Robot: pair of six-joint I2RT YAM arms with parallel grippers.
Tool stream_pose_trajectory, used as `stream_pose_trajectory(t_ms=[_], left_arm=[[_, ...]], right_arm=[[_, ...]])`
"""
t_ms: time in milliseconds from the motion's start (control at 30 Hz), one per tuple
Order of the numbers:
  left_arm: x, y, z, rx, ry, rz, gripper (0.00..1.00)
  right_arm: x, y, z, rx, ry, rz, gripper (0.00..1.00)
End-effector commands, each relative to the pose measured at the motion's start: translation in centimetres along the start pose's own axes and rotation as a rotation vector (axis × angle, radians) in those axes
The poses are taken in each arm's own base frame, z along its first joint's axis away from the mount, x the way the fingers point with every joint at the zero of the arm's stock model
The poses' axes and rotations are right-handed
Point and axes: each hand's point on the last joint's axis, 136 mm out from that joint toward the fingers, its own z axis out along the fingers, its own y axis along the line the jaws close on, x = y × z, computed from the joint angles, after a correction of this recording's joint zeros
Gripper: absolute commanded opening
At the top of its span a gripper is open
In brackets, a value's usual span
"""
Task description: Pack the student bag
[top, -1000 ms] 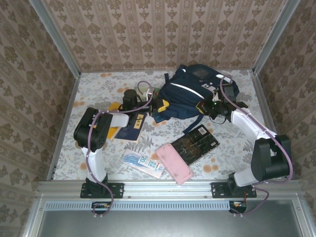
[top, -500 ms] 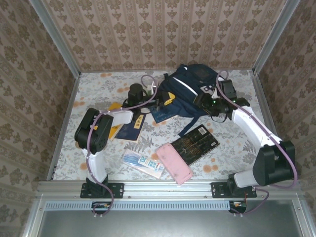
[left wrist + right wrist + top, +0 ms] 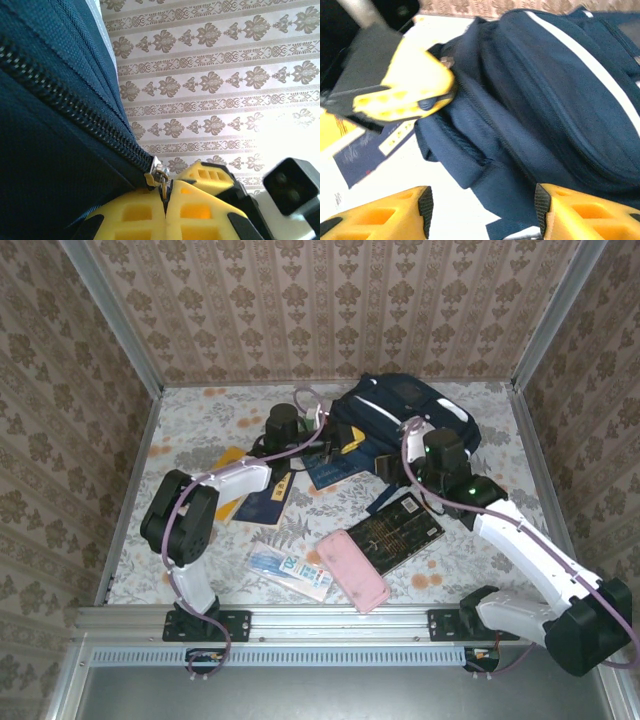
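Student bag (image 3: 405, 410): top view, right of centre near the back wall, lying on the tabletop (image 3: 200, 420). Left tool (image 3: 331, 445) sits at its left edge. Right tool (image 3: 386, 466) is just below the bag, above the black book (image 3: 395, 530).

Left wrist view: fingers together, clamped on the zipper pull (image 3: 160, 179) at the lower end of the zipper (image 3: 65, 95).

Right wrist view: right tool's fingers apart, holding nothing (so not bracing the bag).

Risk: with the bag unbraced, tugging the slider would likely drag the whole bag instead of running the zip. The small tab could also slip out of the pinch.
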Motion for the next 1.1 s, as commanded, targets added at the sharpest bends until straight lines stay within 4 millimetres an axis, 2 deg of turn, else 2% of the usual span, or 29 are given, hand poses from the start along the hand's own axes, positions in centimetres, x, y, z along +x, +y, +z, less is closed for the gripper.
stream_pose_trajectory(t_ms=[0,167,267,467,500,567,667,700,767,933,1067], left_arm=[[0.6,-5.5,-0.7,0.109,-0.007,0.161,0.00],[1.0,-5.9,-0.7,0.122,-0.003,0.162,0.00],[1.4,-6.0,-0.5,0.126,0.004,0.161,0.00],[2.2,-6.0,-0.4,0.137,0.016,0.149,0.00],[2.3,-5.8,-0.4,0.136,0.016,0.146,0.00],[2.4,-5.6,-0.6,0.133,0.015,0.144,0.00],[2.4,-5.2,-0.7,0.125,0.009,0.135,0.00],[2.5,-5.1,-0.8,0.124,0.010,0.132,0.00],[2.3,-4.9,-1.0,0.119,0.003,0.119,0.00],[1.9,-3.7,-2.1,0.085,-0.008,0.084,0.29],[2.2,-3.3,-4.2,0.019,-0.003,0.128,0.39]], right_arm=[[-2.2,-0.2,-0.1,0.058,-0.100,-0.249,0.60],[-2.6,0.0,1.1,0.053,-0.141,-0.304,0.63],[-2.8,-0.7,2.4,0.090,-0.138,-0.331,0.63],[-1.5,-1.2,4.9,0.095,-0.082,-0.361,0.57],[-1.1,-1.4,5.2,0.101,-0.077,-0.361,0.54],[-0.7,-2.0,5.6,0.113,-0.072,-0.354,0.39],[-0.6,-2.0,5.9,0.087,-0.077,-0.347,0.07],[-0.6,-1.8,5.8,0.070,-0.082,-0.347,0.00],[-0.6,-1.2,5.6,0.032,-0.096,-0.350,0.00],[-0.6,0.0,4.9,-0.036,-0.130,-0.354,0.00],[-0.4,0.5,4.7,-0.070,-0.122,-0.354,0.00]])
